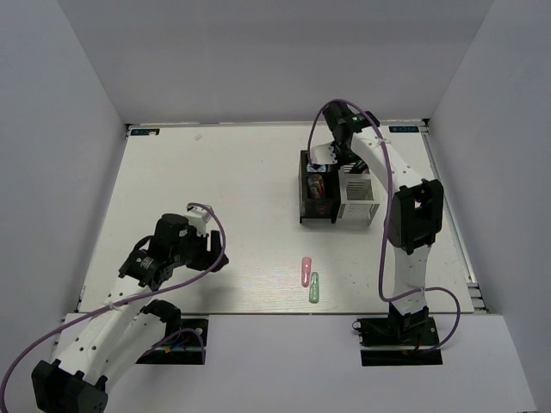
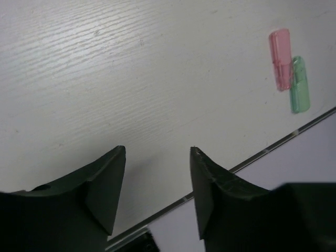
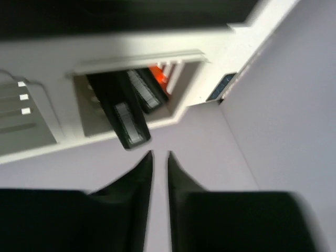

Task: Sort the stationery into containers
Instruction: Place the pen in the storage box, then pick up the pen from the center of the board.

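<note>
A pale pink capsule (image 1: 306, 271) and a green capsule (image 1: 314, 287) lie touching near the table's front edge. Both show in the left wrist view, pink (image 2: 280, 59) and green (image 2: 300, 85). My left gripper (image 1: 215, 254) (image 2: 157, 149) is open and empty, well left of them. The black box (image 1: 315, 211) and the white slatted box (image 1: 357, 209) stand side by side at the back right. My right gripper (image 1: 331, 159) (image 3: 160, 153) hovers above them, jaws almost together and empty. Below it, black highlighters (image 3: 123, 118), one with an orange cap (image 3: 160, 76), stand in a white compartment (image 3: 178, 113).
A pink-red item (image 1: 317, 184) sits in the black box. White walls enclose the table on the left, back and right. The table's front edge strip (image 2: 273, 147) runs just beside the left gripper's fingers.
</note>
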Controlling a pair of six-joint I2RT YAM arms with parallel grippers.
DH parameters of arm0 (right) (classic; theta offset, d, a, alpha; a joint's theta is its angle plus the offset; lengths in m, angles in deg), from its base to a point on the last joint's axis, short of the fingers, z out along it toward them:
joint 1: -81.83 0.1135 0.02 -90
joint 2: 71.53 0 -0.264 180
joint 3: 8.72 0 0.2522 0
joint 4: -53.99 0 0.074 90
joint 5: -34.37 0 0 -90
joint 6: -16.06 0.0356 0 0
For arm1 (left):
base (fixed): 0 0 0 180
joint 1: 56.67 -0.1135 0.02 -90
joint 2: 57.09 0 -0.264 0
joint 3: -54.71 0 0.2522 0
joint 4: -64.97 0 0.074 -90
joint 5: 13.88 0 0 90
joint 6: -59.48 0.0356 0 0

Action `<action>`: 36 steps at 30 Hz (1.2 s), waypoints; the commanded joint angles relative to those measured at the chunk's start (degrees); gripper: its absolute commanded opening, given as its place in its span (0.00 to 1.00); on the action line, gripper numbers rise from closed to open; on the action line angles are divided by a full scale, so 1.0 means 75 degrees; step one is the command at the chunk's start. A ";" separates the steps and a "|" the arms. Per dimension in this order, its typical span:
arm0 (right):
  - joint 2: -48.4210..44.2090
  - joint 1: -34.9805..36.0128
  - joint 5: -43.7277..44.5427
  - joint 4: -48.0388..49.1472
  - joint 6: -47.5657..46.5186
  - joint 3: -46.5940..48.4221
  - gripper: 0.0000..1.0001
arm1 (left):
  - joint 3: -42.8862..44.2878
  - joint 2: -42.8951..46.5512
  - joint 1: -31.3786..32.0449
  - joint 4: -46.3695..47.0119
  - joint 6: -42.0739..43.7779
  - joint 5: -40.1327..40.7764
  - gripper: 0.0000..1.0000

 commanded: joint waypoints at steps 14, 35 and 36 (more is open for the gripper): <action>-0.5338 -0.0366 -0.6366 0.1575 1.0151 -0.4494 0.90 | 0.2769 -0.3818 0.4178 0.1021 -0.0961 0.2161 0.69; -0.8956 -0.0682 -0.5213 0.3320 1.2369 -0.8547 0.29 | 0.7331 -0.9763 0.5926 -0.0583 -0.5040 0.5426 0.59; -0.9003 -0.0705 -0.5224 0.3356 1.2416 -0.8593 0.29 | 0.7390 -0.9835 0.5938 -0.0619 -0.5076 0.5426 0.59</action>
